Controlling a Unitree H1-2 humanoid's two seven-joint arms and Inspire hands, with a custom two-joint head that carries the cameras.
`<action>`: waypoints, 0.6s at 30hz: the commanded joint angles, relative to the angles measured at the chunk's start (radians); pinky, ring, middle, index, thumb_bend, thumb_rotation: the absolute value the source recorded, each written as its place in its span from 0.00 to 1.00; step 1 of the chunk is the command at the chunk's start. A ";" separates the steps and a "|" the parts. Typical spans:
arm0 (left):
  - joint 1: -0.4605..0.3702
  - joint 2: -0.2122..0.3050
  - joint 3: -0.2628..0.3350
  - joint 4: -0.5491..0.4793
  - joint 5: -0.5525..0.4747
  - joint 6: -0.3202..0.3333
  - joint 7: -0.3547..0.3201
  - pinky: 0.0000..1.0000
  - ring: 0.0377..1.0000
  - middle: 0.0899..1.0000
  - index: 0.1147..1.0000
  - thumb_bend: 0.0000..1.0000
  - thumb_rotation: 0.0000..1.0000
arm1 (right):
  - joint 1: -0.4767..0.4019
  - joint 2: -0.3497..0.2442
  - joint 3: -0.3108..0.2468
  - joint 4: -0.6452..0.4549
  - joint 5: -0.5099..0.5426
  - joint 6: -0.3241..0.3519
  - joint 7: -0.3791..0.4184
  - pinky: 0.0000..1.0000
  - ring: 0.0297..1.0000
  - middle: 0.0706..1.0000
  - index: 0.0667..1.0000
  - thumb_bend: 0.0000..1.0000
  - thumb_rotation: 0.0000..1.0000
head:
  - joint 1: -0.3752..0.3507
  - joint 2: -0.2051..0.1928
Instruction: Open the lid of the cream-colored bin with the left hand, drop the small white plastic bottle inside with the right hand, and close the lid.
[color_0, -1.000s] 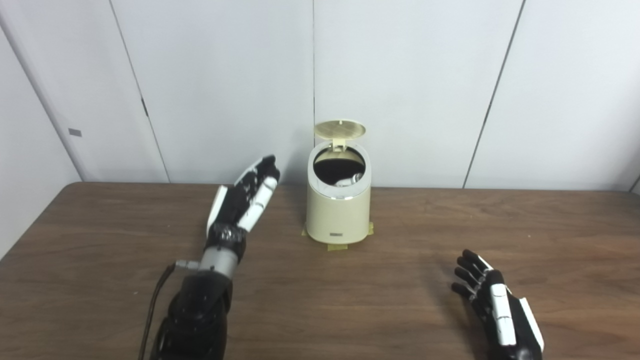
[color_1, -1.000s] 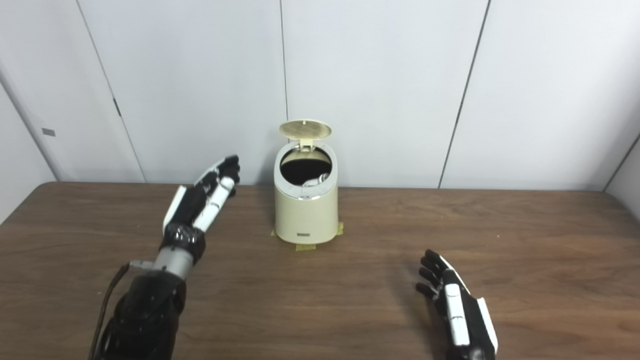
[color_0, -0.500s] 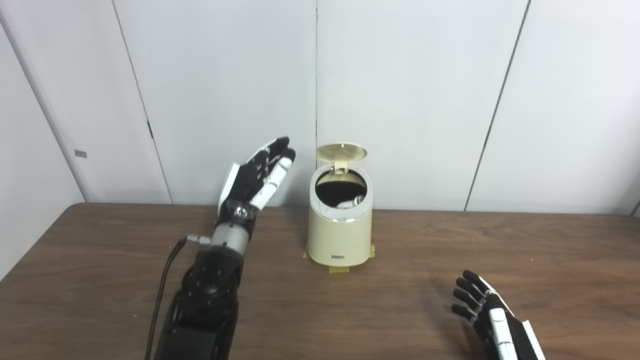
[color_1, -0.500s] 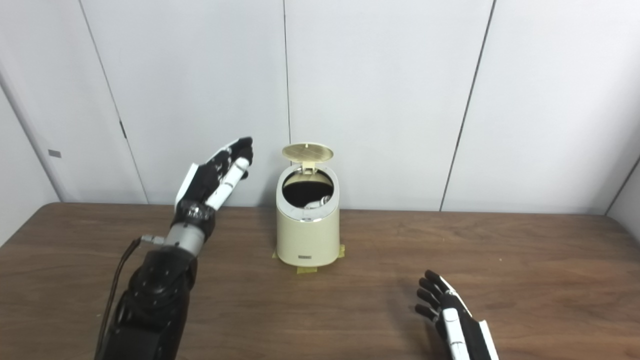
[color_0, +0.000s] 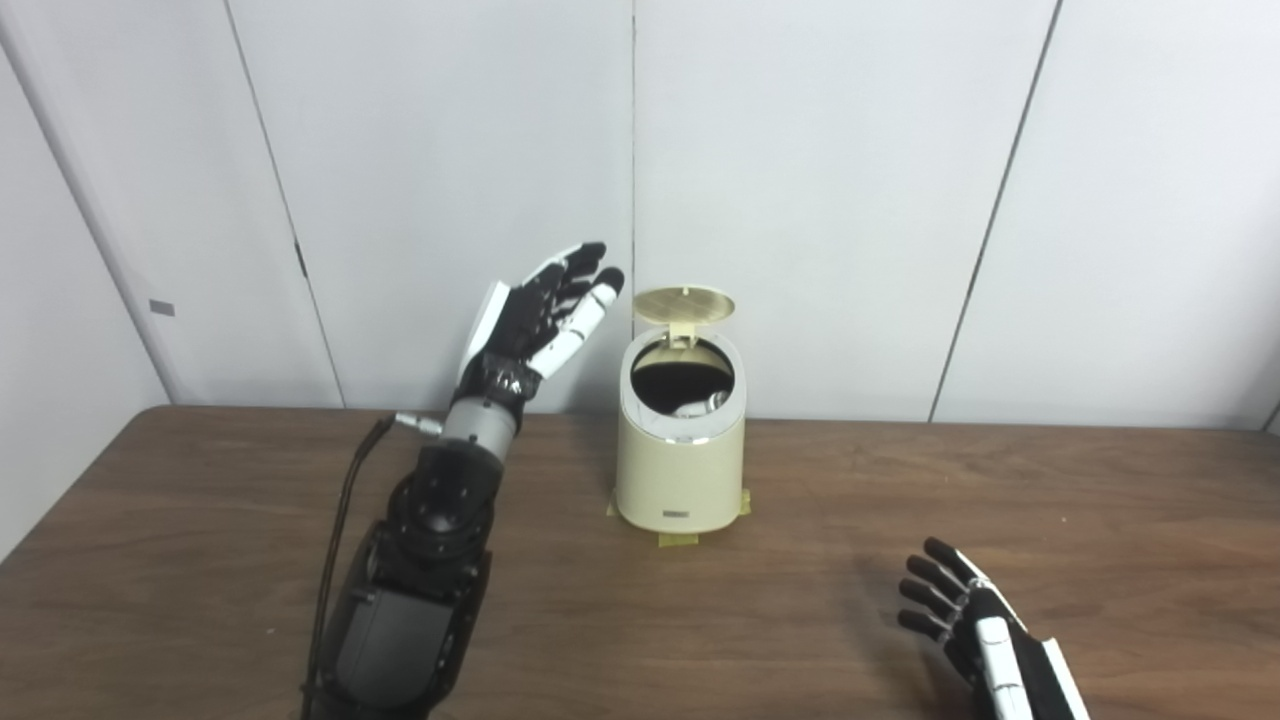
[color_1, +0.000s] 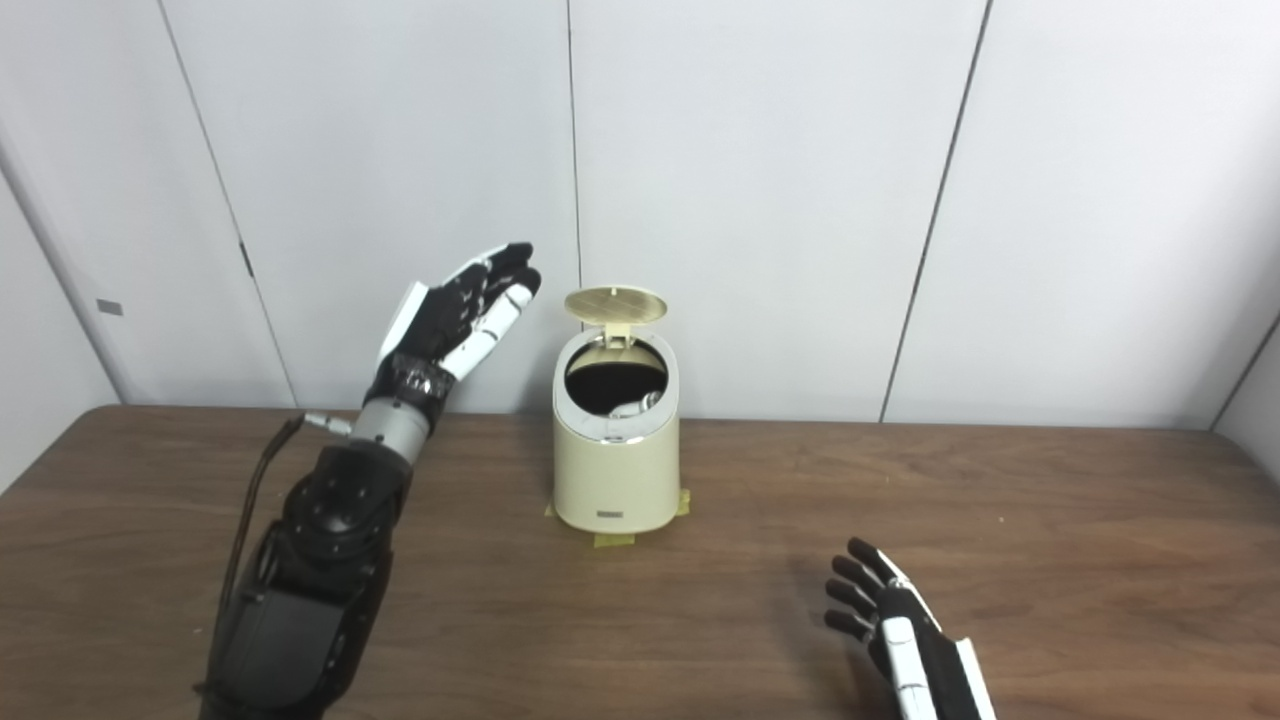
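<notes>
With lid (color_0: 684, 303) up and bottle (color_0: 703, 405) already inside the bin (color_0: 680, 470) at desk 12 o'clock, closing remains. Left hand (color_0: 545, 313), empty and spread at lid's 9 o'clock, should go over the top and press forward-down. Right hand (color_0: 985, 635) is empty, splayed at 5 o'clock.

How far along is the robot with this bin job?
The lid stands open and a white bottle lies inside the bin. Both hands are empty: the left hand is raised beside the lid, the right hand low over the table. Only closing the lid is left.
</notes>
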 joint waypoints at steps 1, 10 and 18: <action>-0.079 0.016 -0.023 -0.003 0.049 -0.028 -0.010 0.86 0.91 0.91 0.89 0.52 0.73 | 0.027 0.007 0.018 0.019 -0.002 -0.038 0.013 0.72 0.79 0.81 0.86 0.48 0.93 | 0.001 0.002; -0.170 0.074 -0.154 0.076 0.218 -0.065 -0.067 0.81 0.88 0.90 0.89 0.54 0.70 | 0.034 0.013 0.025 0.013 -0.006 -0.024 0.013 0.72 0.79 0.80 0.85 0.49 0.93 | -0.005 0.007; -0.227 0.102 -0.235 0.118 0.311 -0.089 -0.163 0.83 0.89 0.89 0.87 0.57 0.76 | 0.042 0.014 0.036 0.012 -0.023 -0.021 0.015 0.71 0.79 0.79 0.85 0.47 0.96 | -0.011 0.012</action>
